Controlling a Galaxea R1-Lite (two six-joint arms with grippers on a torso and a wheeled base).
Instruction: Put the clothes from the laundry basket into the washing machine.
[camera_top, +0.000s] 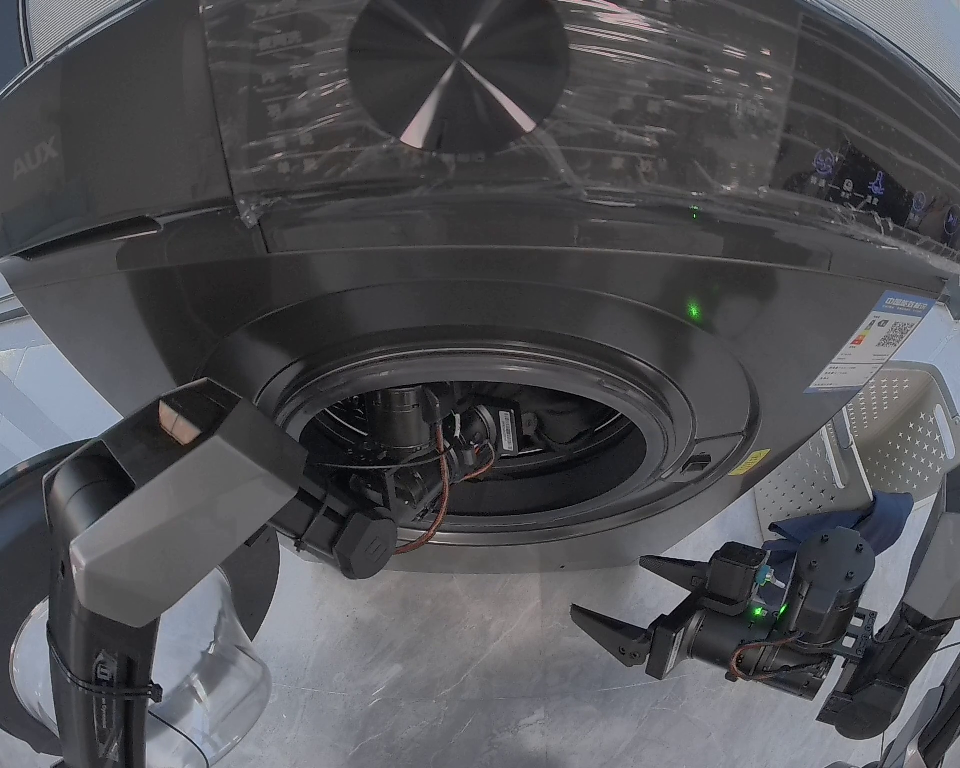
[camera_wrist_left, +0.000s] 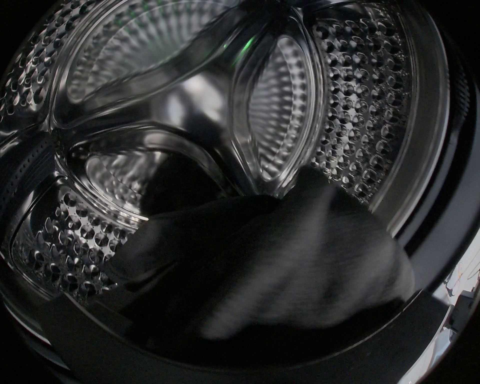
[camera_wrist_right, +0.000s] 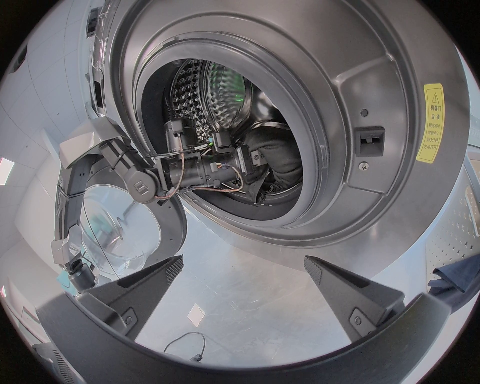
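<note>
1. left pincer (camera_top: 500, 430) sits inside the dark grey front-loading washing machine (camera_top: 560, 300), beside a black cloth garment (camera_wrist_left: 280, 270) in the drum; its grip cannot be told.
2. right pincer (camera_top: 612, 590) gapes wide, outside, below the opening.

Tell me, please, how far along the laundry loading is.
Done: a dark garment lies in the drum. In hand: the left arm extends into the drum beside it; the right gripper hovers outside, fingers open, empty. Left: a blue garment at the basket awaits loading.
</note>
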